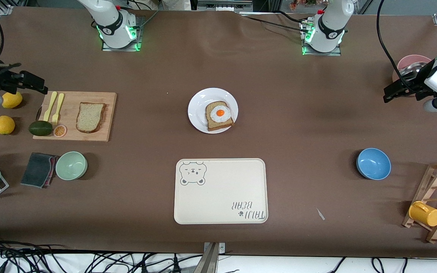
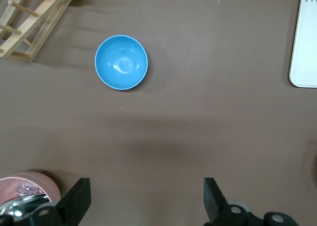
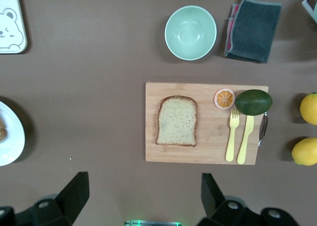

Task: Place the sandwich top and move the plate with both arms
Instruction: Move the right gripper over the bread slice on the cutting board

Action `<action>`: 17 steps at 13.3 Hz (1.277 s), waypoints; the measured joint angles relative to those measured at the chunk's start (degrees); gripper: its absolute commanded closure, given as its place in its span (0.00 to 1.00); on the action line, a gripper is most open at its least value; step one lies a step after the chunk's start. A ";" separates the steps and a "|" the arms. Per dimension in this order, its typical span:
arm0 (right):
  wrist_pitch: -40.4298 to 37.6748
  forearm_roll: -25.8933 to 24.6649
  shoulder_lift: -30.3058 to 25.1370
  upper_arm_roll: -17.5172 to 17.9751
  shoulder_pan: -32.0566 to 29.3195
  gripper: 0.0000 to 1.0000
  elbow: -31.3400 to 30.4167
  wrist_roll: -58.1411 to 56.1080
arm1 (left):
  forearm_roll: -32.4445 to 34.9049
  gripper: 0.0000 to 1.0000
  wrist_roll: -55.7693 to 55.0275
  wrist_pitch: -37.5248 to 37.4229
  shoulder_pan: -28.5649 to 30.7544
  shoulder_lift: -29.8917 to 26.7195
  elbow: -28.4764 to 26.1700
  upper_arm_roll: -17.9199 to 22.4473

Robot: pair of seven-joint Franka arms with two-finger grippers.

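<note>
The right arm's black two-finger end effector (image 1: 32,85) hangs with its fingers spread wide and nothing between them, above the tabletop's edge at the right arm's end, just beside a yellow lemon (image 1: 12,99). In the right wrist view the two black fingers (image 3: 74,191) frame open brown tabletop, and the rectangular bamboo cutting board (image 3: 205,151) lies straight ahead of them. On that board rests the sandwich top (image 3: 177,121), a plain, light-brown speckled slice of bread with a darker crust, lying flat. Its rounded end points toward the front camera and its long axis runs roughly in that same direction. Beside it on the board are a small orange slice (image 3: 224,98), a dark green avocado (image 3: 253,102) and a pale yellow plastic fork and knife.

From the end effector, the slice lies toward the middle of the tabletop and slightly nearer the front camera. The right arm is plainly the closer of the two, so the pick looks like its job.

The round white plate (image 1: 199,113) sits at the middle of the tabletop, carrying a brown bread slice topped with a fried egg (image 1: 219,115). It is well apart from the board, farther from the front camera than the cream rectangular tray with a bear drawing (image 1: 222,197).

The left arm's black end effector (image 1: 393,93) waits, equally wide and empty, over the tabletop near a pink container (image 1: 412,62). A blue bowl (image 2: 121,62) lies ahead of it.
</note>
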 measured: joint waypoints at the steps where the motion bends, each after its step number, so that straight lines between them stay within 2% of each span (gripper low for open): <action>1: 1.01 0.00 1.02 0.01 0.00 0.00 -0.03 0.00 | 0.00 0.00 0.00 0.00 0.00 0.01 0.00 -0.01; 4: 3.13 -0.01 4.59 0.09 0.04 0.00 -0.83 0.00 | 0.00 0.00 0.00 0.00 -0.03 0.02 0.00 -0.01; 7: 8.88 -0.86 8.10 0.30 0.53 0.00 -4.64 2.54 | 0.00 0.00 0.00 0.00 -0.09 0.06 0.00 -0.02; 11: 17.62 -6.91 9.51 0.64 4.65 0.01 -11.91 12.53 | -0.26 0.00 -0.02 0.00 -0.19 0.11 0.00 -0.03; 13: 22.96 -9.68 9.51 0.71 5.61 0.08 -16.05 17.99 | -0.38 0.00 -0.02 0.00 -0.22 0.31 0.00 -0.03; 16: 33.23 -15.17 9.70 0.71 5.94 0.11 -24.42 27.77 | -2.79 0.00 -0.03 0.18 -0.23 0.89 0.00 -0.03; 17: 36.84 -17.32 10.07 0.72 6.29 0.17 -27.16 31.42 | -3.00 0.00 -0.04 0.26 -0.23 0.99 0.00 -0.03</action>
